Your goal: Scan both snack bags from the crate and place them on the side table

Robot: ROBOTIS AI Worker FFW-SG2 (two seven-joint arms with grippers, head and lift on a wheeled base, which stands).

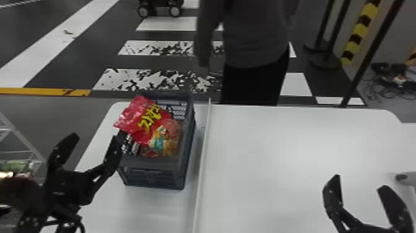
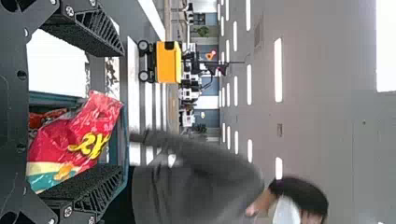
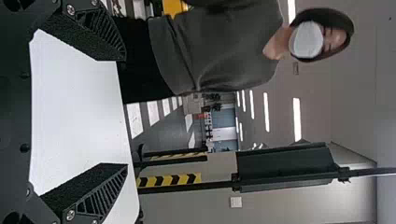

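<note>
Left gripper [image 1: 97,135], red bag [image 1: 134,113], yellow lettering [image 1: 149,117]

Yellow lettering [image 1: 149,116] — on red bag [image 1: 131,110].

Crate [image 1: 148,163]: blue-grey, open-topped, standing upright on white counter [image 1: 297,167]. Snack bag one [image 1: 144,119]: glossy red, crinkled, bold yellow lettering; slanted, poking over crate's left rim. Bag two [image 2: 46,117]: reddish-orange, down inside crate, partly hidden.
</note>
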